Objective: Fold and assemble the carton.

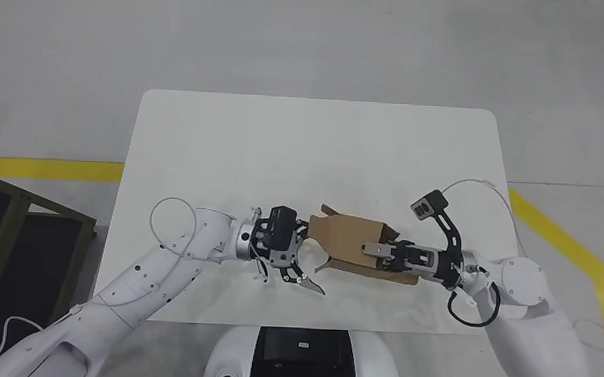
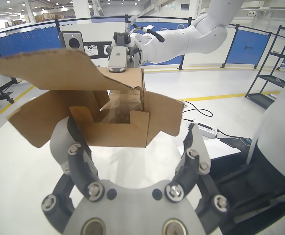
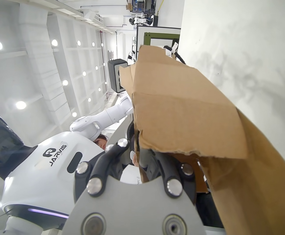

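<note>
From above, the brown carton (image 1: 352,242) is held up above the white desk (image 1: 283,148) between the two hands, with its flaps loose. The left hand (image 1: 301,267) is just beside one end of the carton with its fingers spread wide. The right hand (image 1: 377,249) is on the opposite end, its fingers closed over the cardboard. In the left wrist view, the left hand (image 2: 128,130) is wide open and grips nothing. The open end of the carton (image 2: 66,66) is directly ahead of it, between the fingers and slightly beyond them. One fingertip is close in front of a drooping flap, so I cannot tell whether it touches. At the far end of the carton, the right hand (image 2: 118,65) is clamped on the upper panel's edge. In the right wrist view, the right hand (image 3: 145,155) is closed tight on a wall of the carton (image 3: 178,111). That wall runs out ahead of the fingers, beside the desk (image 3: 233,44).
</note>
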`<state>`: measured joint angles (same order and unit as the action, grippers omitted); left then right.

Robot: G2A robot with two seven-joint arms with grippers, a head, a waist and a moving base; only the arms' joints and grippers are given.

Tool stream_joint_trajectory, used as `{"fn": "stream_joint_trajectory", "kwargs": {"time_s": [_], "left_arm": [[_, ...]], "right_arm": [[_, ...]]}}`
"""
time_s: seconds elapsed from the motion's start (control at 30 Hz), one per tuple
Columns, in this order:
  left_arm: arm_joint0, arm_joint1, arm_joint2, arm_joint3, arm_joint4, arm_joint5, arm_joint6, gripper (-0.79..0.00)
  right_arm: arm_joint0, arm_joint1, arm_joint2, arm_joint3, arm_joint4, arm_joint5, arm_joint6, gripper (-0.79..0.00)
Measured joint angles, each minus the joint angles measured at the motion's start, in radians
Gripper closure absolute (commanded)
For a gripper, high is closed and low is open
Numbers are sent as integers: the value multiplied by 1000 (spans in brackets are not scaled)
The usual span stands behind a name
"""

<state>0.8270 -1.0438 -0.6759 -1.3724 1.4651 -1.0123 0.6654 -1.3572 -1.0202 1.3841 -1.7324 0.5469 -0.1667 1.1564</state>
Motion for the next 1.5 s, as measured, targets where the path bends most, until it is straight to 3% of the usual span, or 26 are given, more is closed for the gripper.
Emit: {"fn": "stream_joint_trajectory", "kwargs": {"time_s": [0.6, 0.8, 1.17, 1.5], "left_arm": [[10, 3, -13, -8, -6, 0, 8, -702], [12, 2, -14, -5, -18, 0, 10, -616], [27, 6, -25, 10, -46, 0, 15, -662], [37, 10, -29, 10, -67, 0, 17, -613]], "right_arm": [[3, 3, -7, 4, 3, 4, -9, 0], [2, 4, -7, 3, 4, 8, -11, 0], [-2, 7, -3, 6, 10, 7, -13, 0], [0, 8, -4, 10, 23, 6, -11, 0]]}}
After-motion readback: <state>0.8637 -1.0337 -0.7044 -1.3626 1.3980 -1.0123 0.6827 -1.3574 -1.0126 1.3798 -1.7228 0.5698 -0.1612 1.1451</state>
